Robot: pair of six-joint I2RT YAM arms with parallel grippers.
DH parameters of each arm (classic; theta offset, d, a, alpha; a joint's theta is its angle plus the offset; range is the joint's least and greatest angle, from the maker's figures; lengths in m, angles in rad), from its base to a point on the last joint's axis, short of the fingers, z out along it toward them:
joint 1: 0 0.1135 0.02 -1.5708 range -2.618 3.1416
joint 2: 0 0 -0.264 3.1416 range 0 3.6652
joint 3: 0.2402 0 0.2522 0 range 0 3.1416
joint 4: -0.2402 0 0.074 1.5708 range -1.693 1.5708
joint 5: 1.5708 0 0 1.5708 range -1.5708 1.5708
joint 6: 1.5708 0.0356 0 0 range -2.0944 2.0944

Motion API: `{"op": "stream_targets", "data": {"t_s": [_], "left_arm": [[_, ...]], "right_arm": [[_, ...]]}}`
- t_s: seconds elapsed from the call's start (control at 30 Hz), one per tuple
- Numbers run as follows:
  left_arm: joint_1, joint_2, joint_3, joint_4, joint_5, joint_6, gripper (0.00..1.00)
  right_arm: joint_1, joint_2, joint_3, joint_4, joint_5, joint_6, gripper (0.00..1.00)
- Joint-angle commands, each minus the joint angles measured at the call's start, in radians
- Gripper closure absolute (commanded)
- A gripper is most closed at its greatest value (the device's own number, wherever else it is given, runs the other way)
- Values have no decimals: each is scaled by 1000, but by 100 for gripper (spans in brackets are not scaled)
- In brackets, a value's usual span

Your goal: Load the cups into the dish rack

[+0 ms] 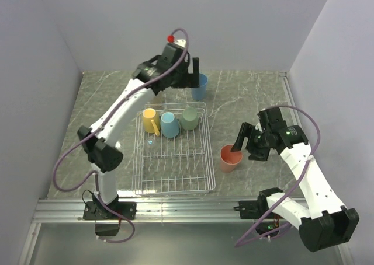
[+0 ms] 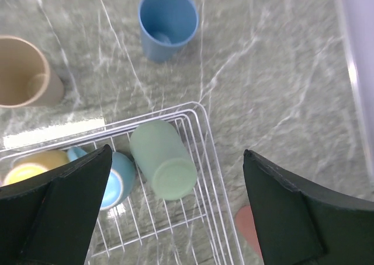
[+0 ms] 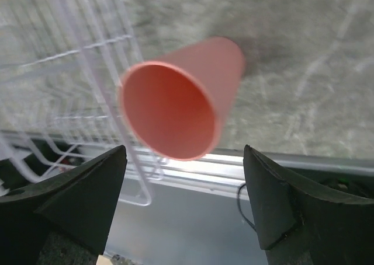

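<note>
The dish rack [image 1: 175,174] holds three cups at its top end: a yellow mug [image 1: 151,120], a light-blue mug [image 1: 169,125] and a green cup [image 1: 189,118]. On the desk [image 1: 251,96], the blue cup [image 1: 200,86] stands above the rack and the pink cup [image 1: 230,158] just right of it. Only the left wrist view shows the beige cup [image 2: 23,72], upper left. The left gripper [image 2: 177,152] and right gripper [image 3: 184,148] are spread wide, holding nothing.

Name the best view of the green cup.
The left wrist view: the green cup sits in the dish rack, large, unblocked. The top external view shows the cup small, at the rack's far end. The right wrist view misses it.
</note>
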Motion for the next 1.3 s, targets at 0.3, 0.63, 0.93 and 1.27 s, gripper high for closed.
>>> {"op": "stream_targets", "data": {"t_s": [0.3, 0.63, 0.93, 1.27], "left_arm": [[30, -231, -215, 96, 92, -48, 1], [31, -307, -352, 135, 131, -75, 1], [33, -409, -369, 165, 196, -95, 1], [70, -616, -650, 608, 691, -223, 1]], "right_arm": [[10, 13, -161, 148, 82, 6, 16], [32, 126, -168, 236, 123, 0, 80], [30, 132, -18, 88, 242, -46, 100], [2, 175, 509, 26, -85, -30, 100]]}}
